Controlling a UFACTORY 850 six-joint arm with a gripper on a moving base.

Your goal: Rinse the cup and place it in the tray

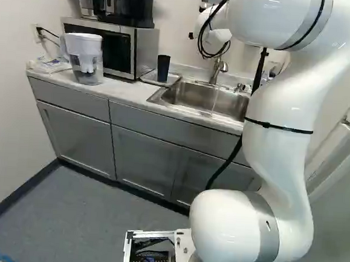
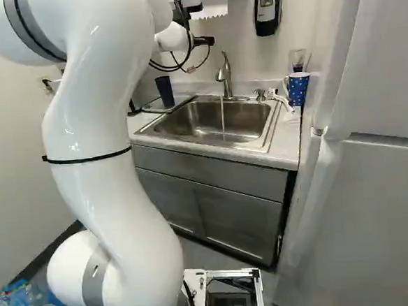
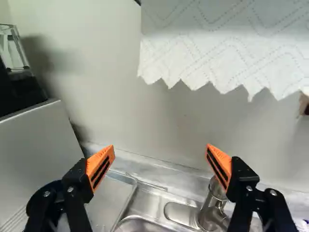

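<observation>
Probably rinsed already, the cup (image 1: 163,68) stands in the tray (image 1: 148,76) below and beside the released gripper (image 3: 160,148), water (image 2: 222,117) running.

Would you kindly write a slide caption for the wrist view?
Open pincer facing the wall, paper towel hanging ahead, faucet standing lower down.

I count one dark cup (image 1: 163,68), one tray (image 1: 175,79), one sink (image 2: 196,120), one faucet (image 2: 225,74), one microwave (image 1: 144,51).

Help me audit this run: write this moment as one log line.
gripper: open, empty | dark blue cup: standing on tray beside sink | faucet: running | cup rinsed: cannot tell
</observation>
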